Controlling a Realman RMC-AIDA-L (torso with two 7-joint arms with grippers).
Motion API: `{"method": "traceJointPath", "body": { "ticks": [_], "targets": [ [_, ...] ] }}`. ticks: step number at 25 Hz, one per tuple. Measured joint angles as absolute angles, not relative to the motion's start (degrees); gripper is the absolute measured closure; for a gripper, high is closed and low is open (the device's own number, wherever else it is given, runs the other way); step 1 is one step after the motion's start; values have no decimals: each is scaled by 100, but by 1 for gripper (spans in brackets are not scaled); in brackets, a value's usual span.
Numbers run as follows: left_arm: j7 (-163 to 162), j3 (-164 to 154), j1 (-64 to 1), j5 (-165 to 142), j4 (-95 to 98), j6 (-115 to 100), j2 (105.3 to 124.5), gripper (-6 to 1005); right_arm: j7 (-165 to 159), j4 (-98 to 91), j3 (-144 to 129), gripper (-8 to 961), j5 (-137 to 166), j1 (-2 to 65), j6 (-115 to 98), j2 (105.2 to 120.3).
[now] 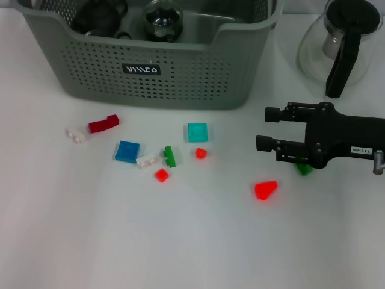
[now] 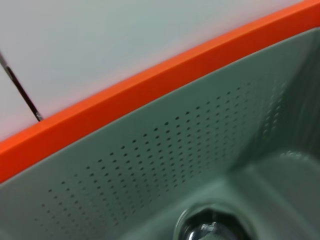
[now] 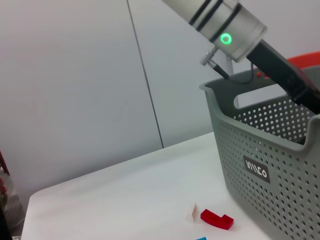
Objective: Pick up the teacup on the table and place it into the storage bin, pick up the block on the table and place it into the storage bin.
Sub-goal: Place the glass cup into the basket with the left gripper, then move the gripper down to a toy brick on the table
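On the white table our right gripper (image 1: pixel 261 128) hovers with its black fingers (image 1: pixel 272 113) parted and empty, a small green plastic block (image 1: pixel 304 169) just beneath its body. Our left arm (image 3: pixel 235 30) reaches into the grey-green perforated plastic storage bin (image 1: pixel 180 78) at the table's far side, where dark glassy teacups (image 1: pixel 161 18) sit; we cannot tell its fingers' state.

**Obscured and cropped items**

The storage bin (image 1: pixel 180 78) is cut off at the head view's top edge; the dark objects inside cannot be identified. The right gripper (image 1: pixel 267 128) covers most of a green block (image 1: pixel 304 169). The glass pot (image 1: pixel 337 42) runs past the top edge. The left gripper is only partly seen.
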State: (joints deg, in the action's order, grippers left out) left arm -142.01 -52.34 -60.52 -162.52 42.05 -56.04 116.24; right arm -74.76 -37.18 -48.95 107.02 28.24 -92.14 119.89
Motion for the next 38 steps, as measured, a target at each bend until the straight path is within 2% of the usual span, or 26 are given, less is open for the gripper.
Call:
{"method": "traceJointPath", "body": {
  "ticks": [2,4,6,7,10,13,15,18,21,26,30,35,38],
  "targets": [
    [-14075,-4954,-5838,-15864,4864,-6073,11702,785,-7476,-3718,-4896,278,10704,2826,-9213,11989],
    [-13631,-4501,-5421,-14923,5731,-6677,11804,712,-7475,-3718,-4895,278,10707,2829,-9217,11989],
    [-13146,-4090,-4979,-13673,6282,-7251,11804,639,-7476,-3718,-4895,278,10705,2833,-9226,11988],
    [-12919,-3927,-4770,-12836,6405,-7569,11749,603,-7477,-3718,-4895,278,10706,2833,-9228,11988],
    [-12489,-3648,-4311,-10483,6140,-8479,11356,518,-7479,-3718,-4895,278,10689,2832,-9230,11988],
    [-11970,-3294,-4071,-8846,4843,-9620,10987,434,-7479,-3718,-4896,278,10678,2835,-9229,11990],
    [-11690,-2909,-3971,-8299,4210,-10364,10875,377,-7480,-3718,-4903,278,10680,2850,-9226,11996],
    [-11532,-2653,-3754,-8276,4012,-11164,10836,334,-7482,-3718,-4911,278,10682,2865,-9223,11998],
    [-11471,-2747,-3509,-8882,4386,-11487,10887,291,-7482,-3718,-4918,278,10679,2879,-9229,11996],
    [-11168,-3050,-3148,-10426,5179,-11536,10940,291,-7482,-3718,-4925,278,10689,2880,-9242,11988],
    [-10792,-3346,-3016,-11767,5797,-11449,11070,292,-7481,-3718,-4920,278,10696,2863,-9245,11988],
    [-10823,-3849,-3038,-12923,6487,-11373,11350,292,-7480,-3716,-4921,278,10700,2862,-9246,11988],
    [-11136,-4016,-3083,-13674,7145,-11164,11641,293,-7481,-3711,-4916,279,10702,2872,-9246,11988]
  ]
}}
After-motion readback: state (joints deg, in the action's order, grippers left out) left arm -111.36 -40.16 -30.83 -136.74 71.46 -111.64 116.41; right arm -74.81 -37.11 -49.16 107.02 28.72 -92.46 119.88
